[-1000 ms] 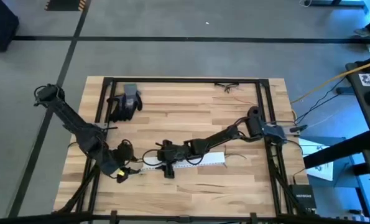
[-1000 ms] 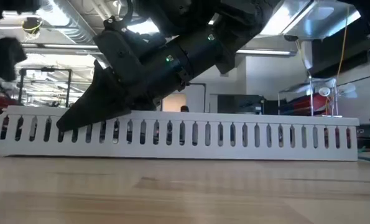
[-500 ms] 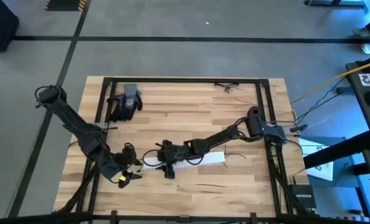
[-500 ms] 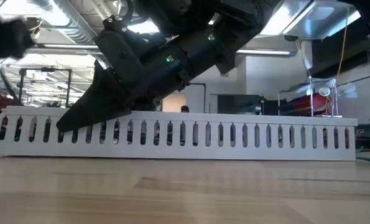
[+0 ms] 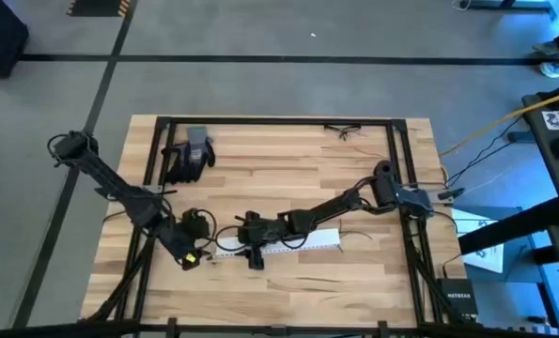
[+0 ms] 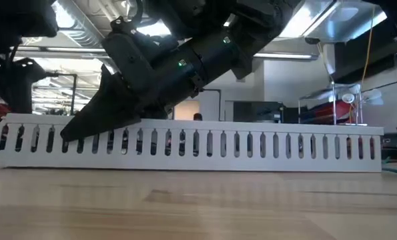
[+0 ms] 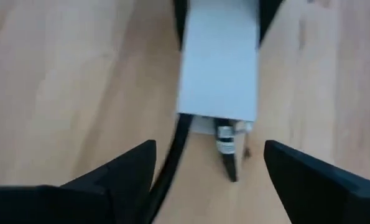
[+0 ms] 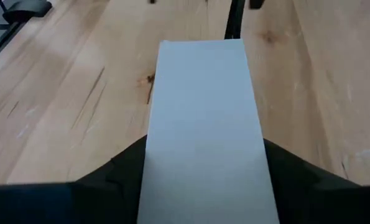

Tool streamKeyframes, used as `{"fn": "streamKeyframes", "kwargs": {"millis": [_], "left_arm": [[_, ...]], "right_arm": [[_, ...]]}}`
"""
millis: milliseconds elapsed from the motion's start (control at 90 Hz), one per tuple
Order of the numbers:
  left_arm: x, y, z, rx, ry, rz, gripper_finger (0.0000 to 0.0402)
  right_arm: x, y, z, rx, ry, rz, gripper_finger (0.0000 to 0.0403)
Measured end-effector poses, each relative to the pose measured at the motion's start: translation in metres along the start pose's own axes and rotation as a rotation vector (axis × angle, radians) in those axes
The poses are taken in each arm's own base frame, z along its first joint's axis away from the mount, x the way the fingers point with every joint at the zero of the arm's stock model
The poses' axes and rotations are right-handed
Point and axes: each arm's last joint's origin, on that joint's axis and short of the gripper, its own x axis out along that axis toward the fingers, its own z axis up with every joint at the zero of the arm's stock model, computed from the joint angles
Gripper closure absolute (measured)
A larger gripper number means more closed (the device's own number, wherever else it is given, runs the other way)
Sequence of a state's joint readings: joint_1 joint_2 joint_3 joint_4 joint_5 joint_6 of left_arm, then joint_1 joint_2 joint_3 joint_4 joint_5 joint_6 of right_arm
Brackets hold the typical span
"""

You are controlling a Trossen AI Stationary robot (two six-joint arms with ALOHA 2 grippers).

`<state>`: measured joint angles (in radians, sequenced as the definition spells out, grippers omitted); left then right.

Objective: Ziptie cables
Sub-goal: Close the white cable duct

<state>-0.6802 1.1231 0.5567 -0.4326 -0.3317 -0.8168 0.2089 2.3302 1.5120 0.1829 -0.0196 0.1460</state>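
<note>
Your wooden table (image 5: 288,291) stood on grey floor, with a bright workshop behind it in the low view. Its far half lay mostly bare; gloves (image 5: 189,156) sat toward the far left edge. Your right gripper (image 5: 252,246) had its fingers closed against the sides of the white slotted duct (image 8: 203,118). Your left gripper (image 7: 209,163) hovered wide open, holding nothing, at the duct's end, where the cables (image 7: 225,146) emerged.
</note>
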Motion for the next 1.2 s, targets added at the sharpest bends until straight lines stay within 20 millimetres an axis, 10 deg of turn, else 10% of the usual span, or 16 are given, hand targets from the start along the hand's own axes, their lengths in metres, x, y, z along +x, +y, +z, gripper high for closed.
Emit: {"fn": "streamKeyframes", "kwargs": {"millis": [656,1200], "left_arm": [[0.011,0.001,0.003,0.06,0.044,0.005,0.036],[0.046,-0.027,-0.018,0.063,0.144,-0.04,0.0401]], "right_arm": [[0.0,0.0,0.0,-0.005,-0.001,-0.001,0.0175],[0.0,0.0,-0.001,-0.003,0.004,-0.001,0.0175]]}}
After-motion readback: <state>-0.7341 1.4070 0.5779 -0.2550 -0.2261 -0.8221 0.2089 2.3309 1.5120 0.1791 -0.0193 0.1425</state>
